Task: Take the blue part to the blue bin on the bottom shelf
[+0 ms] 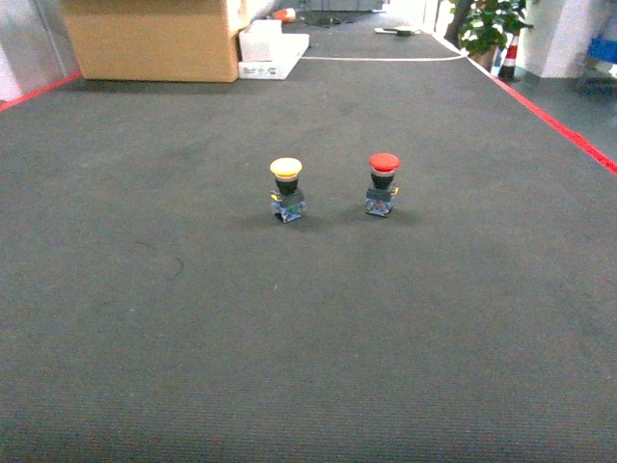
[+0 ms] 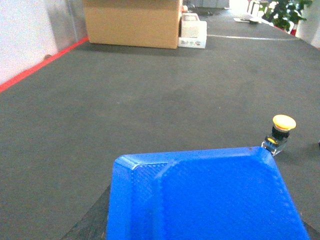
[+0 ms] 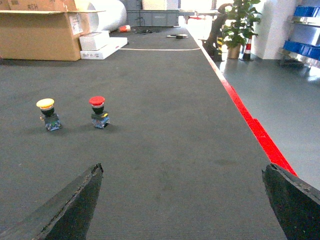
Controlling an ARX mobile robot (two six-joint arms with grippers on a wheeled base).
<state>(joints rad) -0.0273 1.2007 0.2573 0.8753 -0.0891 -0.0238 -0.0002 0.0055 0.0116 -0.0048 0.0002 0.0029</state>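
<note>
We see a floor (image 1: 193, 318) covered in dark grey carpet, matt and finely ribbed. The yellow-capped push button (image 1: 286, 189) and the red-capped push button (image 1: 383, 183) look like smooth plastic with a slight sheen. In the left wrist view, the blue part (image 2: 210, 200) is smooth plastic, with plain faces. The cardboard box (image 1: 154, 39) is plain matt brown. The right claw's fingers (image 3: 75, 200) look dull black, rough at the edges.

A smooth blue plastic part (image 2: 210, 197) with rounded corners, held in the left gripper, fills the bottom of the left wrist view, above the dark floor. Far off at the right, blue bins (image 3: 300, 48) sit on a shiny steel rack (image 3: 306, 57); which tier cannot be told
</note>
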